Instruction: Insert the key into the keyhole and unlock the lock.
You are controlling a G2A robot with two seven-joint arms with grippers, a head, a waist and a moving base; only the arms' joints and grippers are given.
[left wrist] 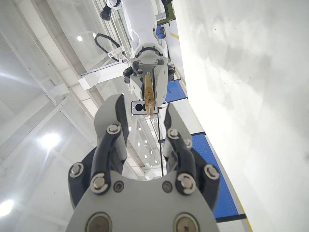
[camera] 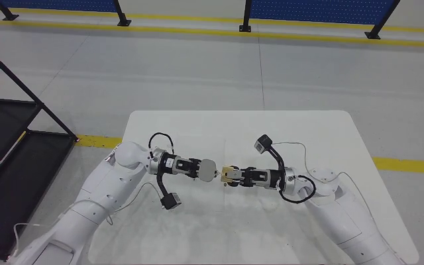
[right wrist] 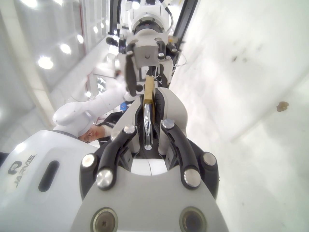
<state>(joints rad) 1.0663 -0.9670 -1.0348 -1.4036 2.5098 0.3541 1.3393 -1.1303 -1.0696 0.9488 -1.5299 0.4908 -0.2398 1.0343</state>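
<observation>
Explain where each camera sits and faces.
Top view: above the arms, looking down at the white table; both arms show.
Left wrist view: on that wrist, looking past the open left gripper at the brass, silver-shackled padlock.
Right wrist view: on that wrist, looking along the right gripper, shut on the padlock, toward the left gripper.
Shared: both wrist views show the padlock.

The padlock (right wrist: 148,91) is sitting in the right gripper (camera: 235,176), above the table (camera: 278,132). The key (left wrist: 150,108) is projecting from the padlock toward the left gripper (camera: 211,170), which is facing it just to its left.
</observation>
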